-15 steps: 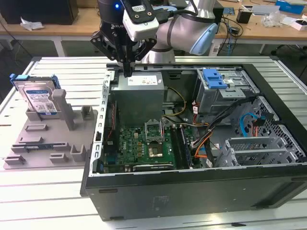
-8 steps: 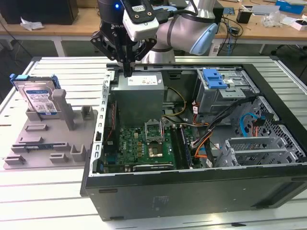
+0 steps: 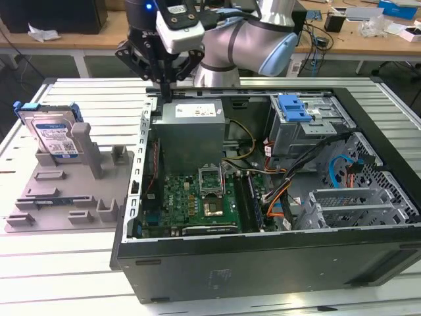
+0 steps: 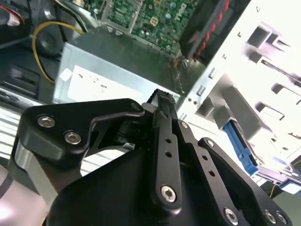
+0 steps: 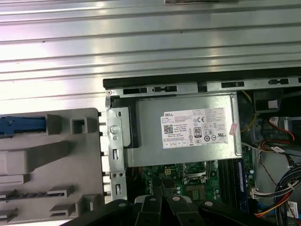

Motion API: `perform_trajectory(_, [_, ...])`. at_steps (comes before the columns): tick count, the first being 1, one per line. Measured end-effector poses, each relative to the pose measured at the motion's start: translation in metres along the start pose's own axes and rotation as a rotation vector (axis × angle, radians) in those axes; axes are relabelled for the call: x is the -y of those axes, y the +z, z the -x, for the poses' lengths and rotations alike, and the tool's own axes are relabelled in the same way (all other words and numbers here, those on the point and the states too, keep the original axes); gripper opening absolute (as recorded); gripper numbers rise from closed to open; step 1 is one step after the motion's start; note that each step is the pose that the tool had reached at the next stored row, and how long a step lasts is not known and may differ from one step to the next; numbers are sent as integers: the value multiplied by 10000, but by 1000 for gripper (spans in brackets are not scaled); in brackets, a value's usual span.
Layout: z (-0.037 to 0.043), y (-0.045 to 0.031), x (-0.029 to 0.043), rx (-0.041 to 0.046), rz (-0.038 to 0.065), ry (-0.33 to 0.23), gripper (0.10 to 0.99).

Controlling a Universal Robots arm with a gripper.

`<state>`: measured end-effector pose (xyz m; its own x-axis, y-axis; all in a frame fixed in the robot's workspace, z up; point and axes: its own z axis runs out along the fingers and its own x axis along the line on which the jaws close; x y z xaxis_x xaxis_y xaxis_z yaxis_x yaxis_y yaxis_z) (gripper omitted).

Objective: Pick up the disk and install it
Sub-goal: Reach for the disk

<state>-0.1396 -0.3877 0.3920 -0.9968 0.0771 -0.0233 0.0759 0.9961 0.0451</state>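
The disk stands on edge in a grey holder at the exterior view's left, showing its white-and-blue label and blue side rails. My gripper hangs shut and empty over the back left corner of the open computer case, just above the power-supply box and well to the right of the disk. In the first wrist view the disk's blue rail shows at the holder's edge, and the gripper hides part of the motherboard. In the second wrist view the black fingers are pressed together.
Inside the case lie a green motherboard, loose cables and a metal drive cage carrying a bare blue clip. The case and holder sit on a ribbed aluminium table. Desks with clutter stand behind.
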Motion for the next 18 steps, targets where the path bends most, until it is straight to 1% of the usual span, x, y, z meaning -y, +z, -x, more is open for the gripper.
perform_trajectory(1, [-45, 3, -18, 0, 0, -2, 106])
perform_trajectory(4, [-144, 10, -59, 0, -1, 1, 106])
perform_trajectory(5, [-197, 14, -81, 0, 0, 1, 106])
perform_trajectory(7, [-274, 19, -112, 0, -1, 3, 106])
perform_trajectory(9, [-375, 27, -153, 1, 0, 5, 106])
perform_trajectory(12, [-477, 35, -195, 0, -1, 8, 106])
perform_trajectory(14, [-575, 43, -234, -1, -2, 8, 106])
perform_trajectory(16, [-645, 49, -261, -1, -1, 6, 106])
perform_trajectory(18, [-735, 58, -295, -1, -2, 9, 106])
